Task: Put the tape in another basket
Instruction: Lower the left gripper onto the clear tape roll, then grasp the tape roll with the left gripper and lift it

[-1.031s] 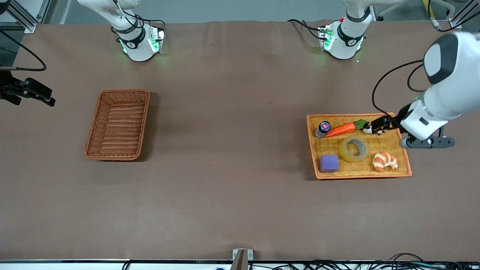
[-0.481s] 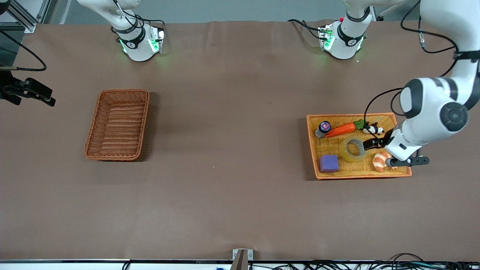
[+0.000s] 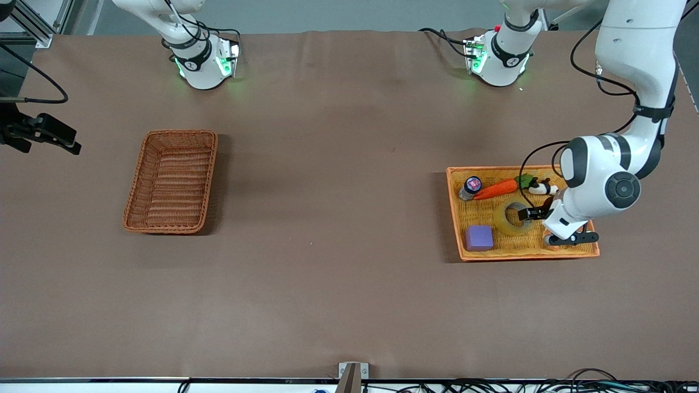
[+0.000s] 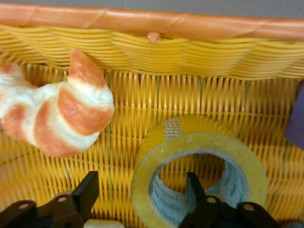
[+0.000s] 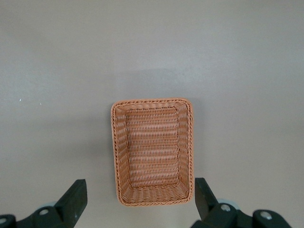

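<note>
Your left gripper (image 4: 142, 197) sits low in the tray (image 3: 584, 252), fingers spread, one inside the tape (image 4: 199, 166), one outside; croissant (image 4: 57, 118) just beside. Right gripper (image 5: 140, 199) waits spread above the basket (image 5: 152, 151).

The brown table (image 3: 338, 218) carries the basket (image 3: 171, 180) and a tray (image 3: 521, 252).

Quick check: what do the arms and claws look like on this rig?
Both arms are glossy white with dark grey joint caps and black bands; green lights glow at the bases and black cables loop along the links. The left claw and right claw have black, flat-tipped fingers on black bodies with small round screws.
</note>
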Controlling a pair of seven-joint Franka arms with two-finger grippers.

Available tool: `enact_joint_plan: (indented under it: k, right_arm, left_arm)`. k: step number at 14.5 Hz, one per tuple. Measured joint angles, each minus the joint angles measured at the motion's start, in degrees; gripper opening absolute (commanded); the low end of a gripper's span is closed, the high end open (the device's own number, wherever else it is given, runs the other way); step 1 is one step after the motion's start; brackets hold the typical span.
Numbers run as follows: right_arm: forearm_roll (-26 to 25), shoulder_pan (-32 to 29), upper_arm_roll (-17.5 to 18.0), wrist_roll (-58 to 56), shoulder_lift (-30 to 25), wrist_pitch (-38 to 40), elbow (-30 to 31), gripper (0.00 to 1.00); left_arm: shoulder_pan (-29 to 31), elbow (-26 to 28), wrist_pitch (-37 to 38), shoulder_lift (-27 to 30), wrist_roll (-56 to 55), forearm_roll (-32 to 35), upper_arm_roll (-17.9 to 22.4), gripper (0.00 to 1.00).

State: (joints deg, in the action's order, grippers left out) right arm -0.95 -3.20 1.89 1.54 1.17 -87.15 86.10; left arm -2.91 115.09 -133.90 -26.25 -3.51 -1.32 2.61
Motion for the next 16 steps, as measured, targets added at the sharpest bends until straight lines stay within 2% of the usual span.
enact_joint_plan:
  k: [2, 4, 8, 11, 13, 16]
  right_arm:
    - [0.0, 0.0, 0.0, 0.0, 0.0, 0.0, 0.0, 1.00]
    - [0.0, 0.0, 0.0, 0.0, 0.0, 0.0, 0.0, 1.00]
    - [0.0, 0.0, 0.0, 0.0, 0.0, 0.0, 0.0, 1.00]
    - [0.0, 0.0, 0.0, 0.0, 0.0, 0.0, 0.0, 1.00]
    - [0.0, 0.0, 0.0, 0.0, 0.0, 0.0, 0.0, 1.00]
    - [0.0, 0.0, 0.0, 0.0, 0.0, 0.0, 0.0, 1.00]
  left_arm:
    - [0.0, 0.1, -1.1, -1.4, 0.0, 0.0, 0.0, 0.17]
    - [0.0, 0.2, -1.1, -1.7, 0.0, 0.0, 0.0, 0.02]
    - [-0.1, 0.2, -0.3, -0.5, 0.0, 0.0, -0.1, 0.01]
    - [0.0, -1.3, 3.9, 4.1, 0.0, 0.1, -2.1, 0.01]
    - [0.0, -3.8, 7.5, 6.8, -0.3, 0.1, -6.0, 0.01]
    - [-0.3, -9.3, 14.7, 7.9, -7.1, 0.3, -14.6, 0.01]
